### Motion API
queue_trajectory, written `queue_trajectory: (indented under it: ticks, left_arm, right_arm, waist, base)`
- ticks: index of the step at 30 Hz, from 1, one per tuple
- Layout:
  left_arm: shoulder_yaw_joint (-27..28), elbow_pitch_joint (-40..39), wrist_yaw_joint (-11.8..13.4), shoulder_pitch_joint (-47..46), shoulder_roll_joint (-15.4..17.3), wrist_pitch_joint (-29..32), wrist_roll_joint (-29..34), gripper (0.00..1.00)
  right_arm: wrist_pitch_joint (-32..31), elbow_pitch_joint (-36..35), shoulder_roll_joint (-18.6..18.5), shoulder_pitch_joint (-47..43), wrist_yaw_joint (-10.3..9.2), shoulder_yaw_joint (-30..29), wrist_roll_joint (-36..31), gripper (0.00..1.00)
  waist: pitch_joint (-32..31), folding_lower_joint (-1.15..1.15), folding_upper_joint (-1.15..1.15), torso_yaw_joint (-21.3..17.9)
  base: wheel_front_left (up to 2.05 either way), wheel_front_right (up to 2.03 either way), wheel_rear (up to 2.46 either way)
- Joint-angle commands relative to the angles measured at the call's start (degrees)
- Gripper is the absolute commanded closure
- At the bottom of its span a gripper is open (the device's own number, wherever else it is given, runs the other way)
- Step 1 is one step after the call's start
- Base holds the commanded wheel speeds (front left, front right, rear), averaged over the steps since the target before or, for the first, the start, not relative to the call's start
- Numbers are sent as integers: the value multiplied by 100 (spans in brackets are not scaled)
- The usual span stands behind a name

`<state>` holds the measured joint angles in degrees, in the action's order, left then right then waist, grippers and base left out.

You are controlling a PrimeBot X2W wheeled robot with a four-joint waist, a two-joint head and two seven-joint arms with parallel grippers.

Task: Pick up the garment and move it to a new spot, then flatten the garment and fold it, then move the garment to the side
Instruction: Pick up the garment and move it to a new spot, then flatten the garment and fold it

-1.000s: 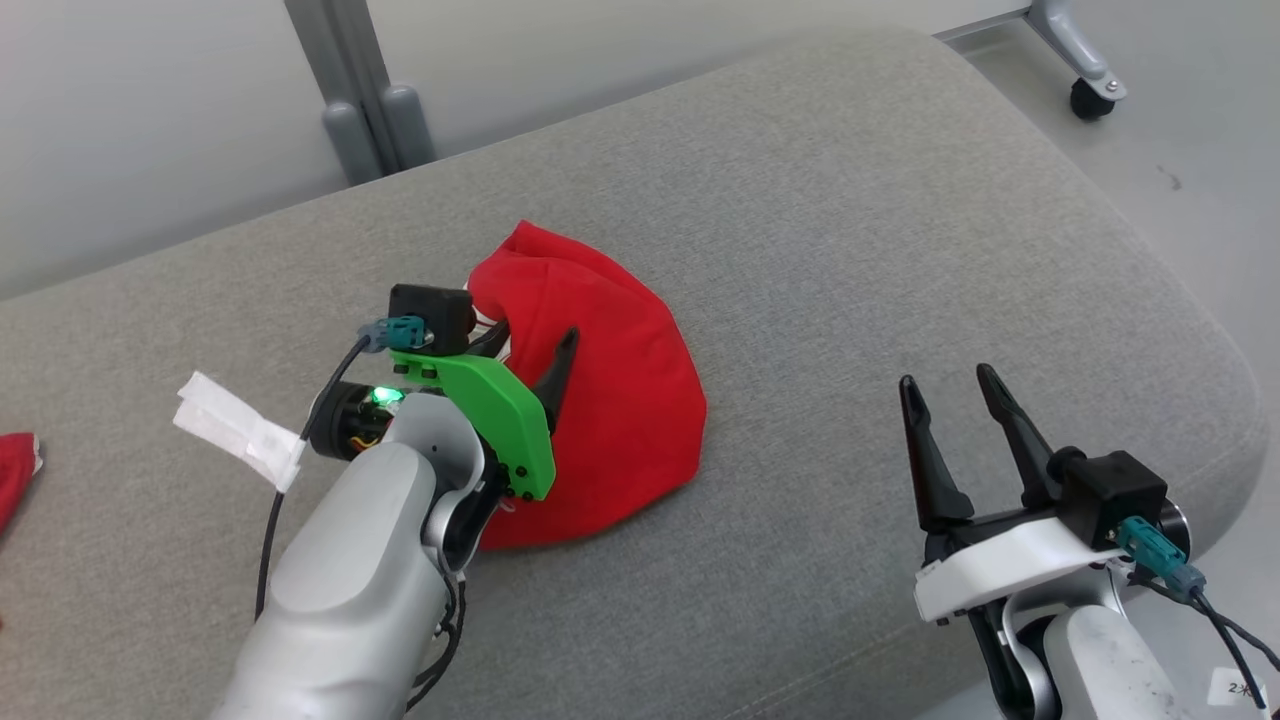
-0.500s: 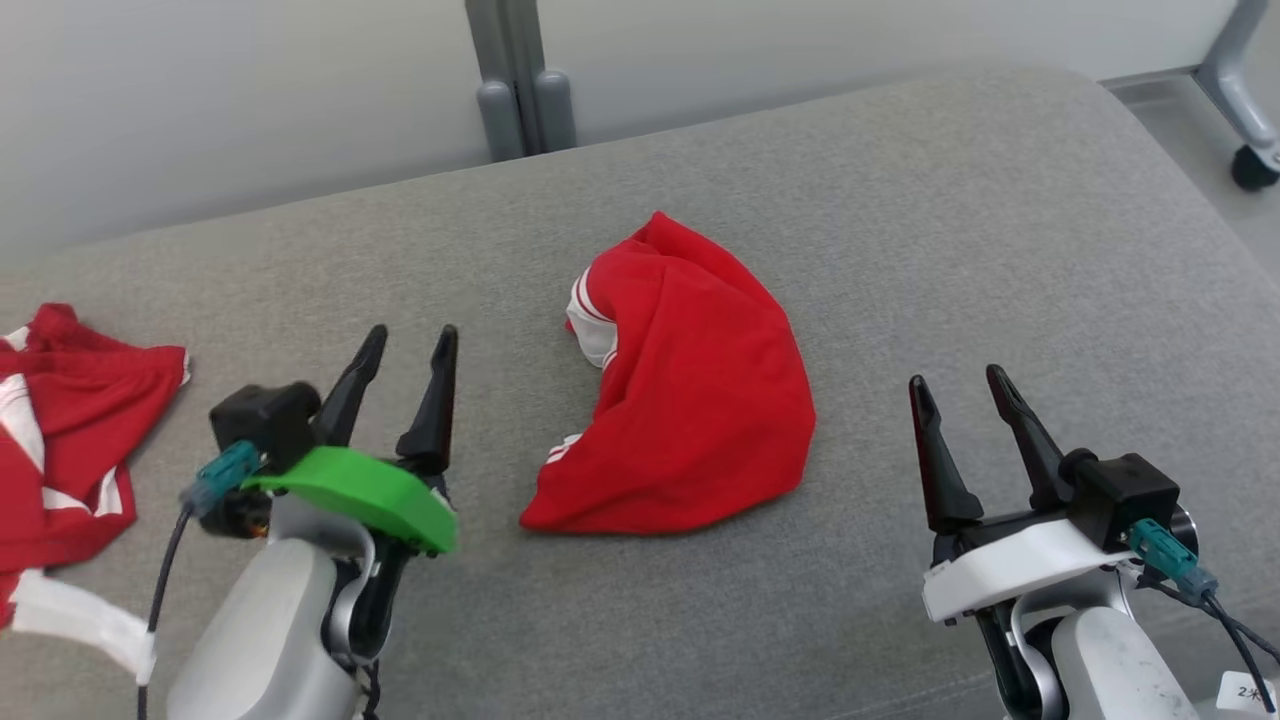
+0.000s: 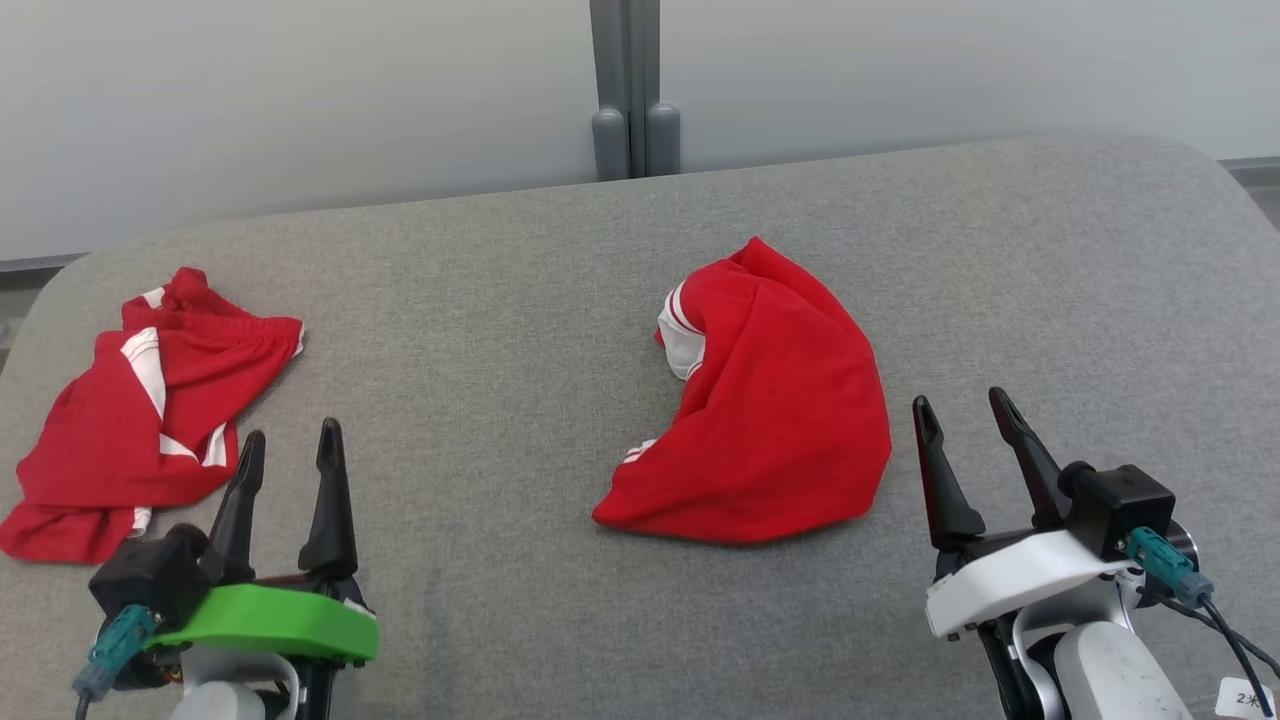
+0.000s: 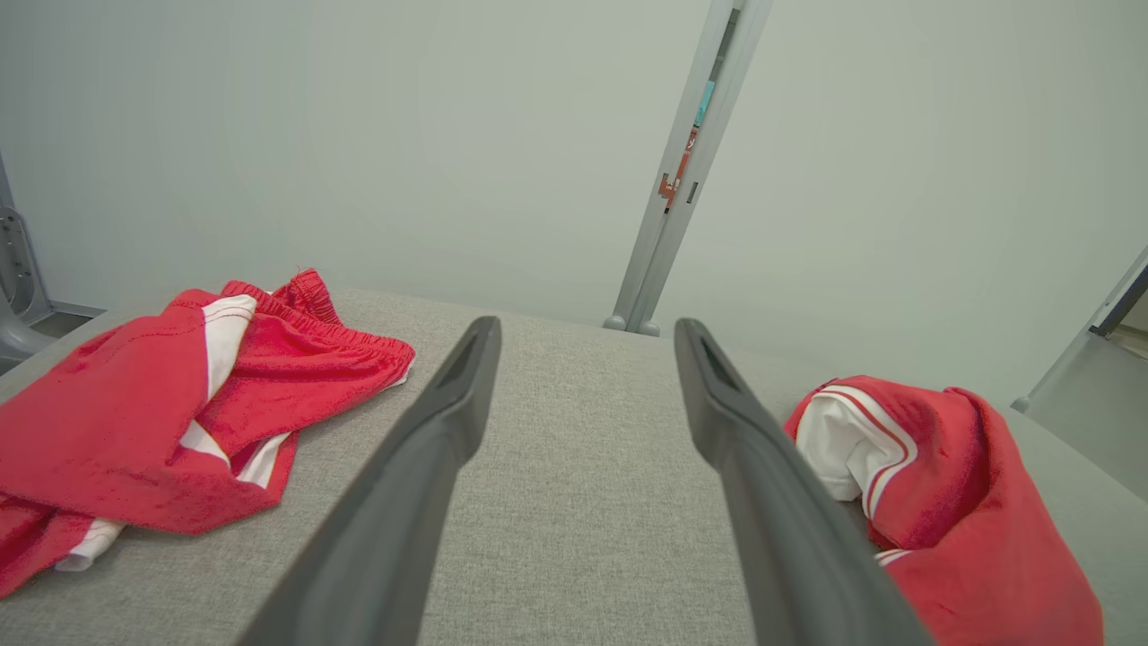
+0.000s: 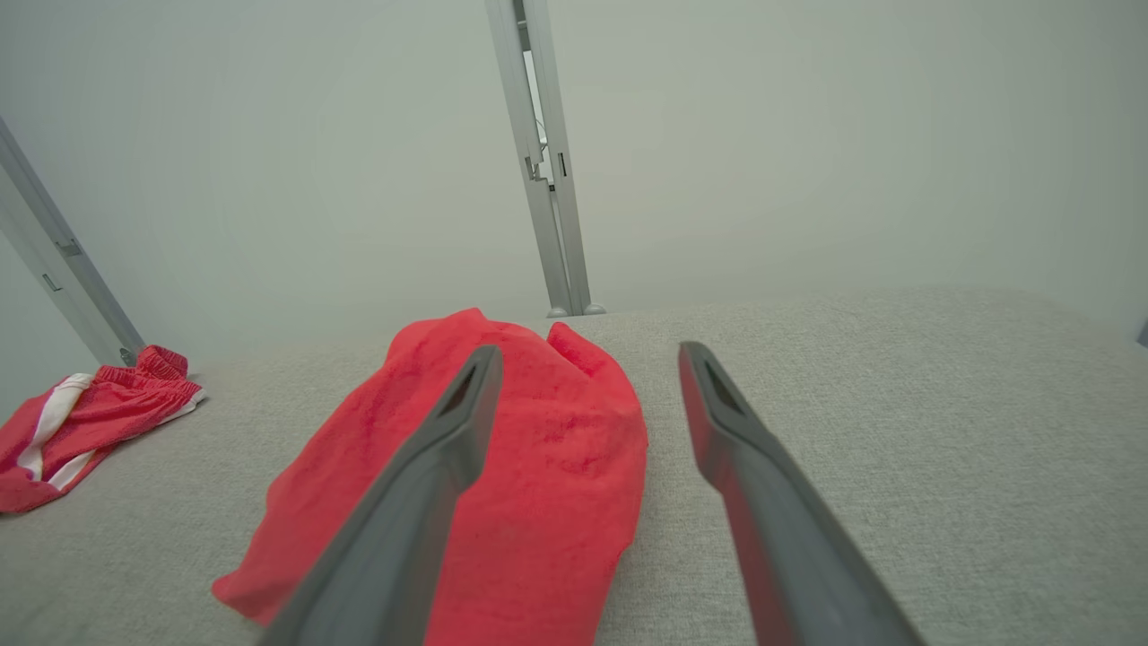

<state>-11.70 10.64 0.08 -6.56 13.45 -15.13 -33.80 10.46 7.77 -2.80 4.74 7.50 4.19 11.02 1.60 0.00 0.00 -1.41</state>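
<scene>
A red garment (image 3: 770, 420) with white trim lies bunched and folded over on the grey cushion (image 3: 500, 300), right of centre. It also shows in the left wrist view (image 4: 969, 484) and the right wrist view (image 5: 556, 449). My left gripper (image 3: 291, 432) hovers open at the lower left, well clear of that garment, with nothing between its fingers (image 4: 585, 325). My right gripper (image 3: 959, 398) stands open just right of the garment's edge, also holding nothing (image 5: 588, 350).
A second red garment (image 3: 140, 410) with white stripes lies crumpled at the cushion's far left, close to my left gripper (image 4: 134, 413) (image 5: 90, 413). A grey post (image 3: 635, 90) stands behind the cushion against a pale wall. Bare cushion stretches between the two garments.
My left gripper has drawn back from over the folded garment to the lower left, open throughout. The head view has swung left, bringing the second garment into view. The right gripper moved a short way.
</scene>
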Motion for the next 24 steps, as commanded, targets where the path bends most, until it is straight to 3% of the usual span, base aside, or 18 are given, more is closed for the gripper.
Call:
queue_trajectory:
  ticks: [1, 7, 24]
  left_arm:
    - [78, -58, -6, 211, -8, 0, 93, 0]
    - [231, -222, -97, 591, -15, -1, 463, 0]
    - [555, -248, -265, 801, -348, -3, 730, 0]
  right_arm:
    - [-6, 19, -16, -87, -1, 14, 59, 0]
    - [-68, 95, -15, -117, -2, 31, 69, 0]
    - [-113, 133, -16, -128, -2, -35, 7, 0]
  waist:
    - [-47, 0, 0, 42]
    - [-33, 0, 0, 39]
    - [-57, 0, 0, 163]
  base:
    - [0, 0, 0]
    - [0, 0, 0]
    - [0, 0, 0]
